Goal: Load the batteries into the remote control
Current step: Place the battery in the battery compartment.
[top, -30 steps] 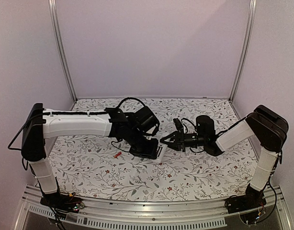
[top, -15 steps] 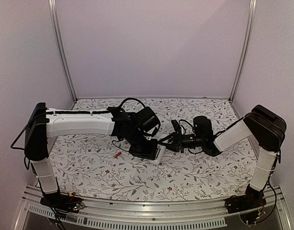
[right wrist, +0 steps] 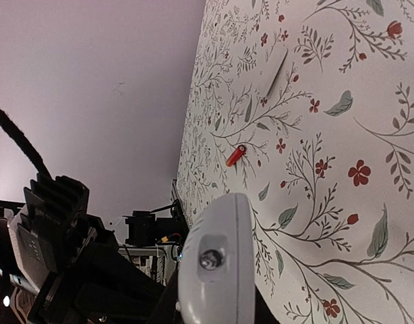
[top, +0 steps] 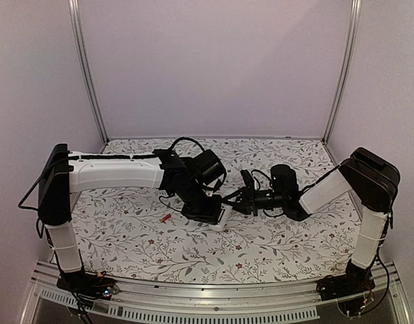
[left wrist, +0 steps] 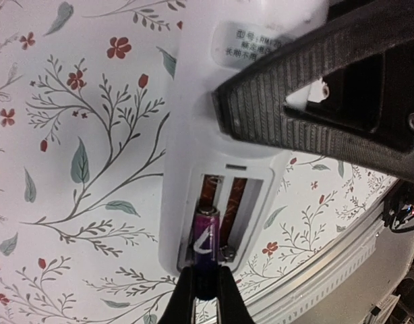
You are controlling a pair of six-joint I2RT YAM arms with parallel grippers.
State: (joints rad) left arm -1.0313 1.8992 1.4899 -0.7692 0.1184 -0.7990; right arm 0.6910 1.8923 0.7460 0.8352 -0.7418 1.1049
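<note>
Within the left hand's (left wrist: pixel 205 291) pinch, the black battery (left wrist: pixel 206 244), tip inside the remote control (left wrist: pixel 193 138) clamped by the right hand.

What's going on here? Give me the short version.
The right gripper holds the remote control with its back showing and the battery bay open. The left gripper pinches a dark battery with one end in one slot of the bay; it does not look fully seated. The other slot is empty. The red battery lies on the table, untouched.
</note>
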